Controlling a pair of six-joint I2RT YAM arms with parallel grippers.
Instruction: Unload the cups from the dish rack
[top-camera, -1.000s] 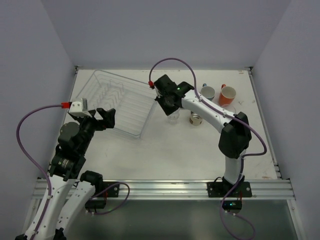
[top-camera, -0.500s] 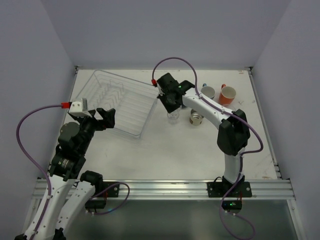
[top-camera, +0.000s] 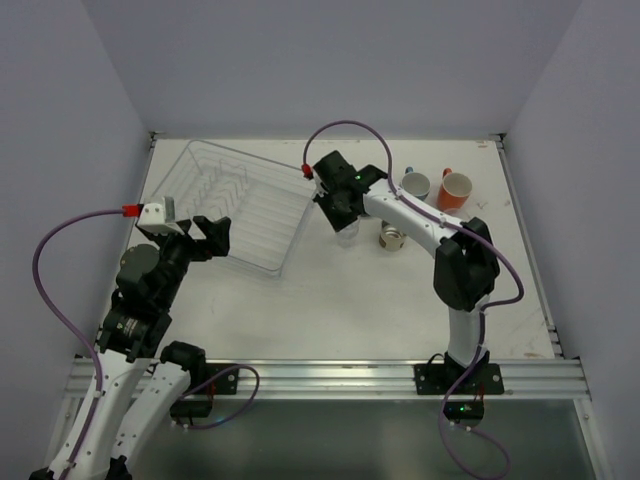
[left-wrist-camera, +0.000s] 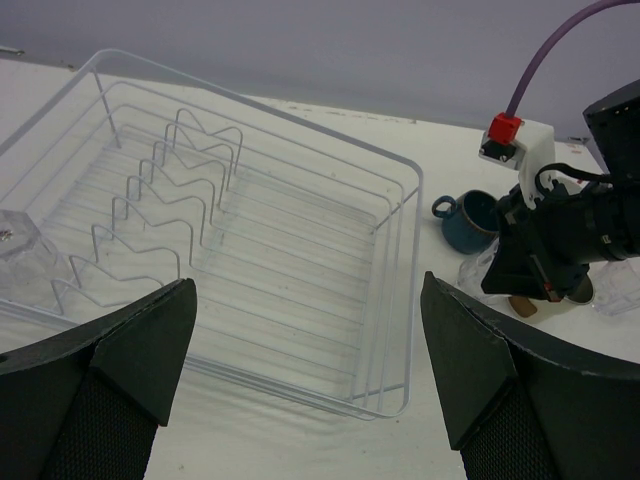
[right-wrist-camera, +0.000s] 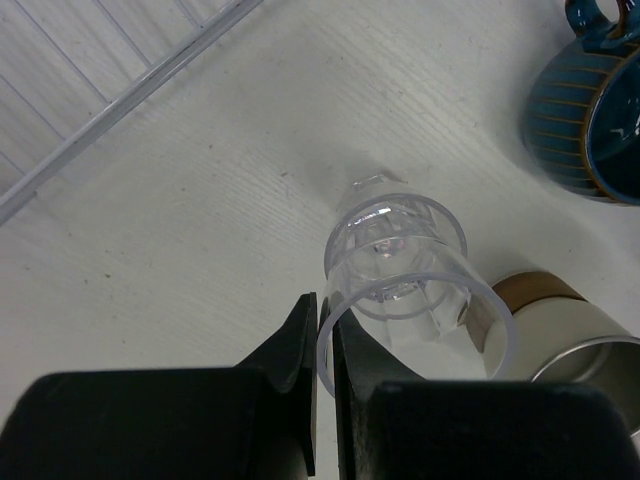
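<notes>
- While your left gripper (left-wrist-camera: 305, 300) hangs at the near end of the large clear plastic dish rack (left-wrist-camera: 300, 230), its jaws stand spread as wide as they go and hold nothing.
- Your right gripper (right-wrist-camera: 322, 325) is closed tight on the rim of a clear plastic tumbler (right-wrist-camera: 400, 265), with the thin wall pinched between the two fingers.
- You have that tumbler upright, mouth up, outside the rack and just beside its right-hand rim, over the white surface (top-camera: 350, 300). Whether its base touches the surface cannot be told from these views.
- You can see a dark blue handled cup (right-wrist-camera: 585, 120) standing on the surface near the tumbler, on the side away from the rack.
- You also have a cream cup with a brown band (right-wrist-camera: 565, 320) just beside the held tumbler. In the right wrist view their outlines overlap, so contact cannot be judged.
- Farther to your right, a pale mug (top-camera: 415, 185) and an orange cup (top-camera: 455, 190) stand side by side near the far edge of the surface, well apart from the rack.
- You have one more clear tumbler (left-wrist-camera: 25, 240) inside the rack, in the corner at the left of the left wrist view, next to the wire ridges. Which way up it sits is not clear.
</notes>
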